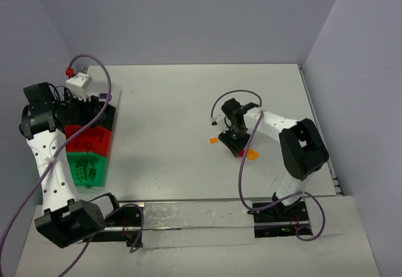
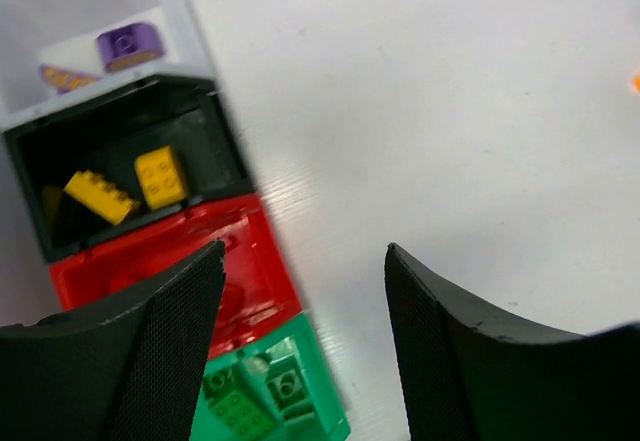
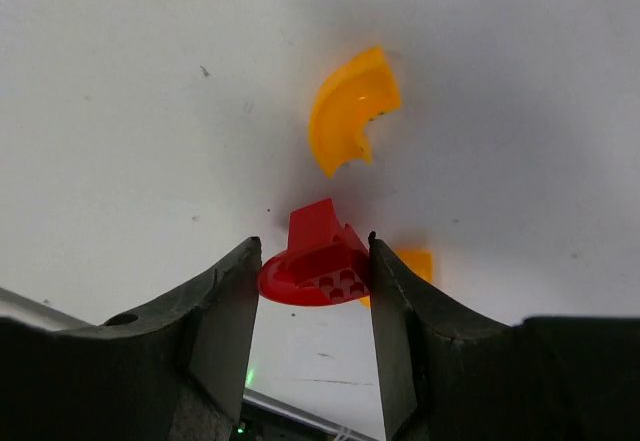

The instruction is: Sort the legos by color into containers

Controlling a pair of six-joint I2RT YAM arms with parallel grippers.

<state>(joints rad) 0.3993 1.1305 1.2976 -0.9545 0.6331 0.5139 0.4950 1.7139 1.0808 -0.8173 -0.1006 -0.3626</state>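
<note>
My right gripper [image 3: 312, 241] is shut on a red lego [image 3: 318, 266] with a rounded rim, low over the table; it also shows in the top view [image 1: 235, 140]. A curved orange lego [image 3: 350, 111] lies just beyond it, and another orange piece [image 3: 412, 264] lies behind the right finger. My left gripper [image 2: 303, 249] is open and empty above the row of bins. The clear bin [image 2: 60, 11] holds a purple lego [image 2: 130, 46]. The black bin [image 2: 120, 121] holds yellow legos [image 2: 160, 176]. The red bin [image 2: 150, 256] and the green bin [image 2: 315, 406] with green legos [image 2: 285, 391] follow.
In the top view the bins stand in a row at the table's left edge: white [image 1: 80, 83], black [image 1: 107, 115], red [image 1: 88, 140], green [image 1: 88, 167]. Orange pieces [image 1: 213, 141] [image 1: 253, 154] lie on either side of the right gripper. Purple cables loop over both arms.
</note>
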